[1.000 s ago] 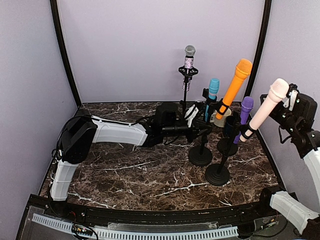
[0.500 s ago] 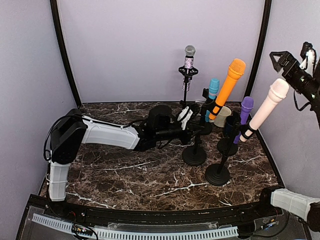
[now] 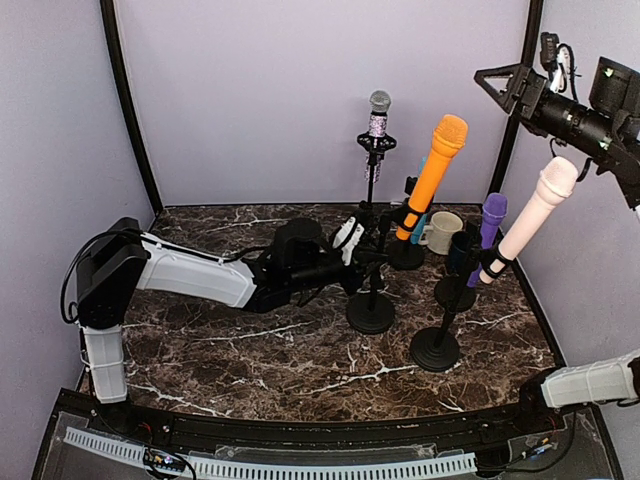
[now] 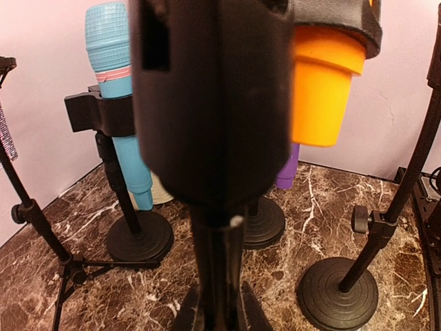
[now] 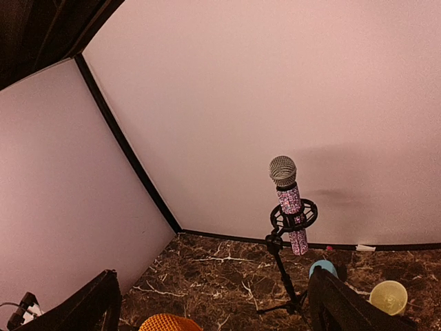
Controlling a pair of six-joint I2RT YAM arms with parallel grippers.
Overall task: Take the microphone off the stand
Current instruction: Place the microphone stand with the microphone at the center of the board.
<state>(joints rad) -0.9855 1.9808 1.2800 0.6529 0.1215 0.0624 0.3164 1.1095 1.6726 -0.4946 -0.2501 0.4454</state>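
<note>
An orange microphone sits tilted in the clip of a black stand with a round base near the table's middle. My left gripper is shut on that stand's pole. In the left wrist view the pole fills the space between my fingers, and the microphone's orange lower end shows above. My right gripper is open and empty, high at the upper right, apart from every microphone. Its view shows the orange head low between the fingers.
A sparkly microphone stands on a tripod at the back. A blue one, a purple one and a pink one stand on round-base stands at the right. A cream cup sits among them. Walls close three sides.
My left gripper has dragged the orange microphone's stand to the left and nearer. My right arm has risen from beside the pink microphone and swung up and left.
</note>
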